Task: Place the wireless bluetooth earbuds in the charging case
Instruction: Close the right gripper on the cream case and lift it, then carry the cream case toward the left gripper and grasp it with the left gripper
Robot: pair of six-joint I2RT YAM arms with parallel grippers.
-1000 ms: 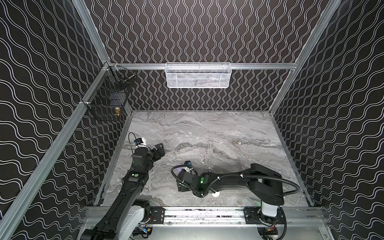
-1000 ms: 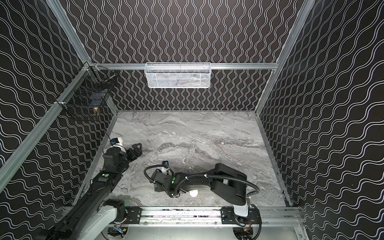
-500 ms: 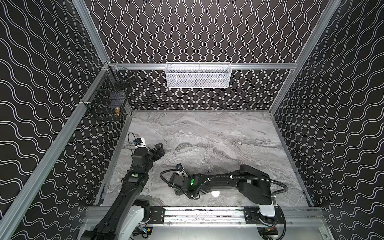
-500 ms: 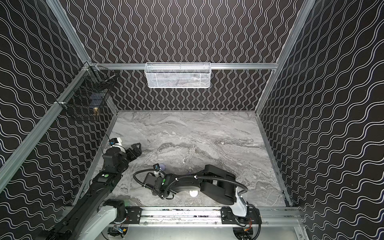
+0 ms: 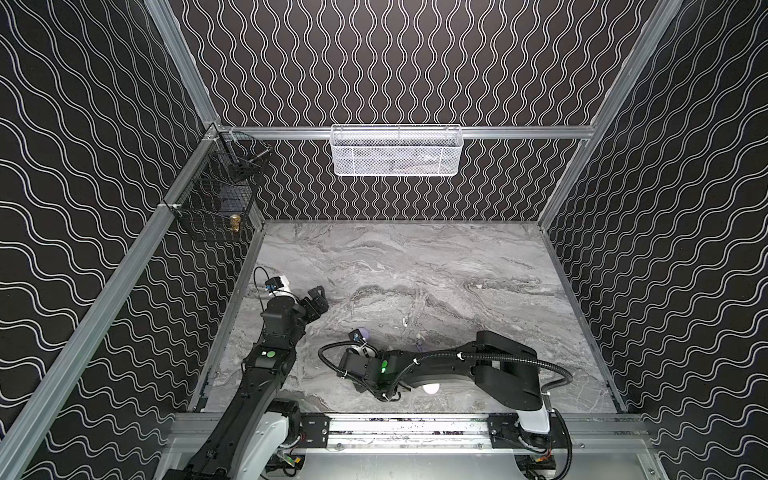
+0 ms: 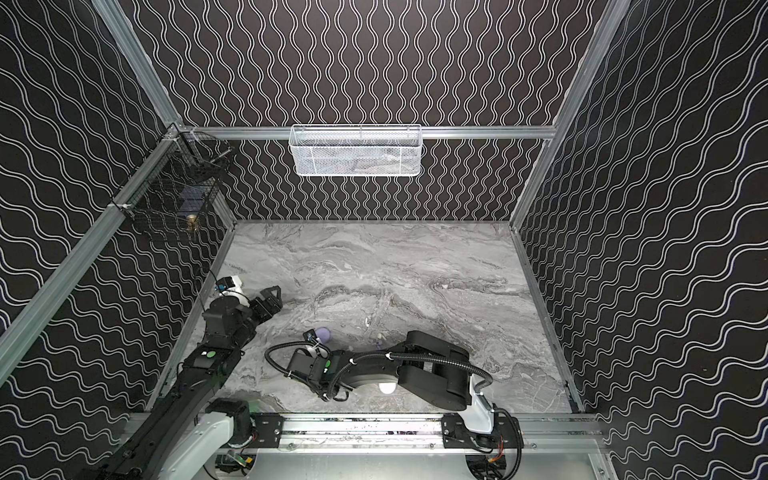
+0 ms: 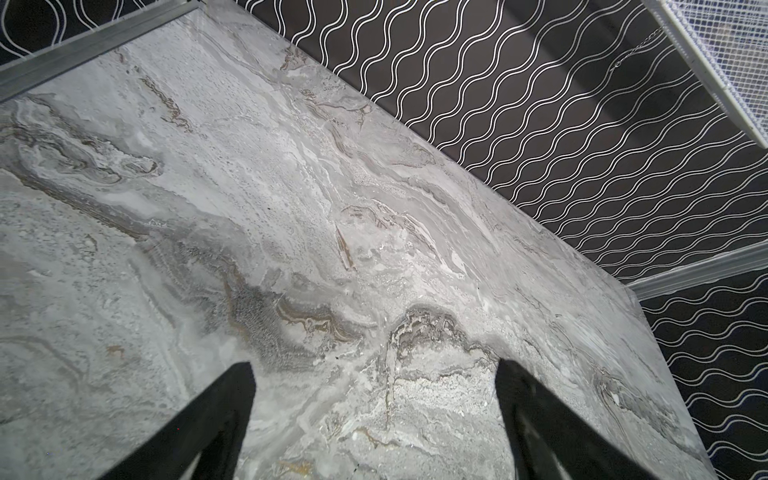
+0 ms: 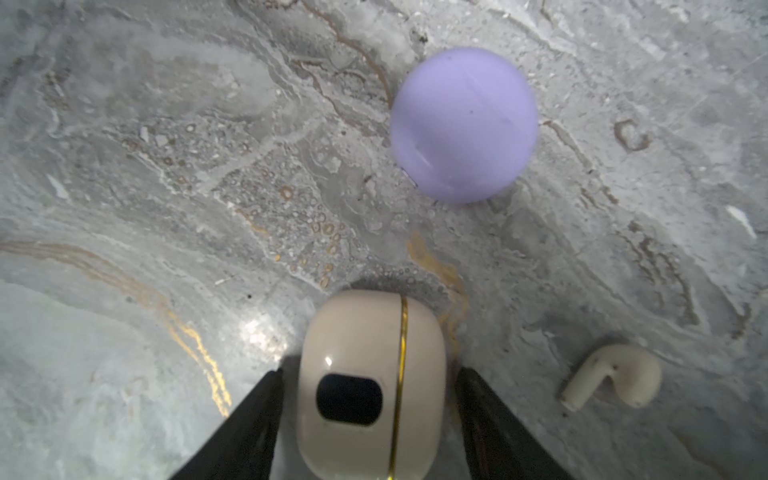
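Note:
In the right wrist view a cream charging case (image 8: 372, 386) with a gold seam and a black oval window lies on the marble between the fingers of my right gripper (image 8: 370, 374). The jaws stand open, with a thin gap on each side of the case. A cream earbud (image 8: 611, 378) lies beside it, and a shut lavender case (image 8: 463, 124) lies farther ahead. Both top views show the lavender case (image 5: 365, 332) (image 6: 323, 333), a white earbud (image 5: 404, 321) (image 6: 367, 321) and a lavender earbud (image 6: 379, 343). The cream case is hidden under my right wrist there. My left gripper (image 5: 318, 297) (image 7: 374, 365) hovers open and empty at the left.
A white rounded object (image 5: 431, 388) (image 6: 386, 387) shows under my right forearm. A white mesh basket (image 5: 397, 151) hangs on the back wall and a black wire basket (image 5: 216, 199) on the left wall. An aluminium rail (image 5: 395, 428) runs along the front edge.
My right arm has shifted a little to the left and its jaws have narrowed around the cream case. The left arm has not moved.

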